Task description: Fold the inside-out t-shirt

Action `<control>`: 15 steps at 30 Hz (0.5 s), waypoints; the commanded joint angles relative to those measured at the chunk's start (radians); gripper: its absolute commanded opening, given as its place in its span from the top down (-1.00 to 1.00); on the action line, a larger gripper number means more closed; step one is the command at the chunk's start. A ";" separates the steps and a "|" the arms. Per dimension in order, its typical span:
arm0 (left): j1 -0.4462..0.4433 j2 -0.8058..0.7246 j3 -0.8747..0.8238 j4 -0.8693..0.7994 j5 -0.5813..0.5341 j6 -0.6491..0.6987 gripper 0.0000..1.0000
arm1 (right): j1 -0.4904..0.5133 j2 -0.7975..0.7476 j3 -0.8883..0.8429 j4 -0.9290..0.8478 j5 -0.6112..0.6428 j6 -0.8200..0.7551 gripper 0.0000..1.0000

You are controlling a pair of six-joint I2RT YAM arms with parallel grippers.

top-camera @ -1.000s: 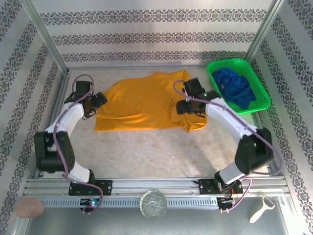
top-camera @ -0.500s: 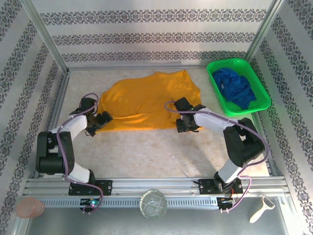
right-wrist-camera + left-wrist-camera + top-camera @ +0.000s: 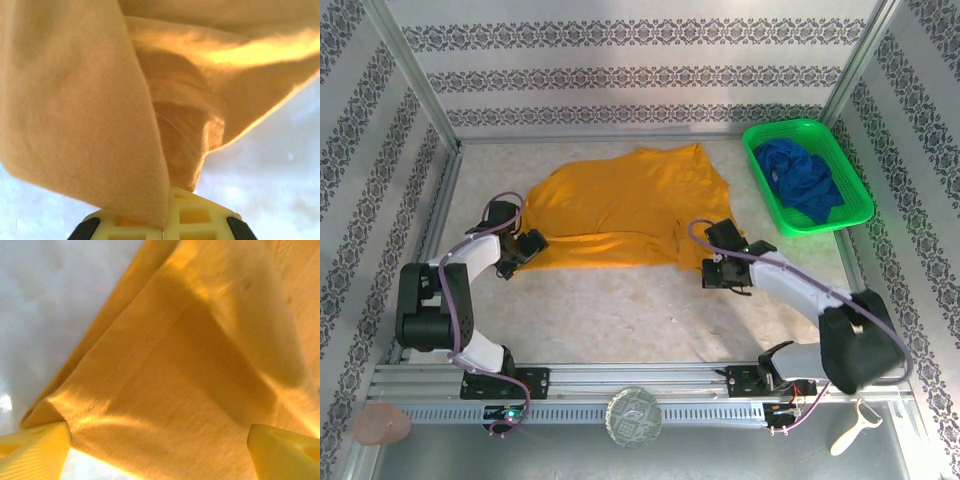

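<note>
Spreading across the upper middle of the pale table [image 3: 620, 310], the mustard t-shirt [image 3: 620, 205] lies mostly flat, its lower edge running from centre left toward centre right in the overhead view. A green basket [image 3: 782, 126] sits in the upper right corner, well apart from the shirt, with a dark blue garment [image 3: 805, 182] bunched inside it.

At the shirt's lower left corner the left gripper [image 3: 528, 246] rests low over the cloth. Its wrist camera shows the left gripper [image 3: 160, 450] with jaws spread wide, one yellow tip at each bottom corner of the frame, and the stitched hem of the t-shirt [image 3: 200, 365] lying between them (nothing pinched).

Near the shirt's lower right corner the right gripper [image 3: 712, 272] sits at the cloth's edge. Seen from its wrist, the right gripper [image 3: 167, 220] has its jaws closed on a fold of the t-shirt [image 3: 75, 100], which drapes up from the yellow tips.
</note>
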 commanded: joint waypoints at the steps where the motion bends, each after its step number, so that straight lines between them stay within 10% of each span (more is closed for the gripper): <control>1: -0.004 -0.077 -0.048 -0.062 -0.049 -0.027 -0.84 | -0.031 -0.081 -0.075 -0.040 -0.024 0.080 0.91; 3: -0.004 -0.114 -0.056 -0.076 -0.046 -0.025 -0.84 | -0.046 -0.104 -0.065 -0.074 0.011 0.080 0.13; 4: -0.004 -0.130 -0.057 -0.080 -0.043 -0.023 -0.84 | -0.044 -0.115 -0.050 -0.094 0.025 0.075 0.06; 15: -0.003 -0.154 -0.039 -0.092 -0.037 0.005 -0.83 | 0.236 0.015 0.184 -0.155 0.184 0.078 0.17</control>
